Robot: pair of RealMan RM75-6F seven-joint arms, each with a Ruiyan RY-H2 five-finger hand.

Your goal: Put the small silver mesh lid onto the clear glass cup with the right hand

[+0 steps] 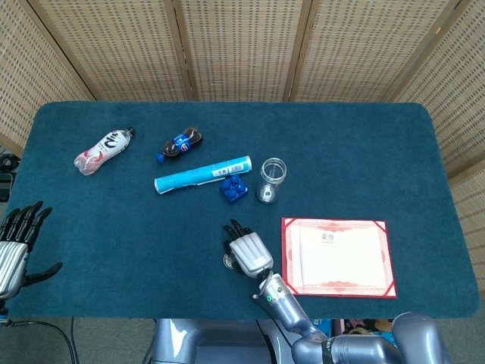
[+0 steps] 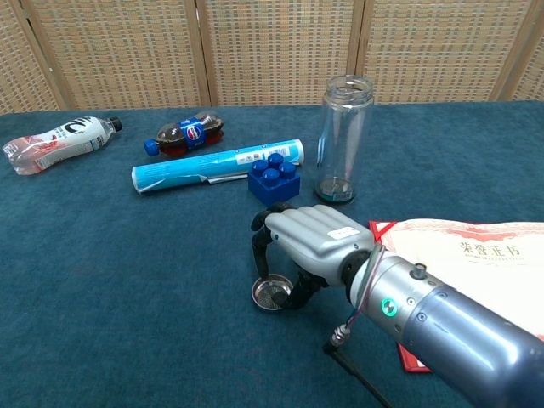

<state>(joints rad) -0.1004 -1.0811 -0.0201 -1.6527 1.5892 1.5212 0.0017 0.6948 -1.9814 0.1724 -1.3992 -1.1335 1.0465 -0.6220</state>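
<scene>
The small silver mesh lid (image 2: 272, 294) lies flat on the blue tablecloth, near the front edge; in the head view the lid (image 1: 228, 262) peeks out beside the hand. My right hand (image 2: 314, 240) (image 1: 247, 252) arches over it, fingers curled down just behind its far rim and the thumb against its right edge. The lid still rests on the cloth. The clear glass cup (image 2: 344, 140) (image 1: 272, 179) stands upright and uncovered behind the hand. My left hand (image 1: 17, 246) hovers off the table's left front corner, fingers spread, holding nothing.
A blue toy brick (image 2: 274, 178) sits between my right hand and a teal tube (image 2: 217, 167). A small cola bottle (image 2: 184, 135) and a white drink bottle (image 2: 55, 143) lie at the back left. A red-bordered certificate (image 1: 339, 256) lies right of the hand.
</scene>
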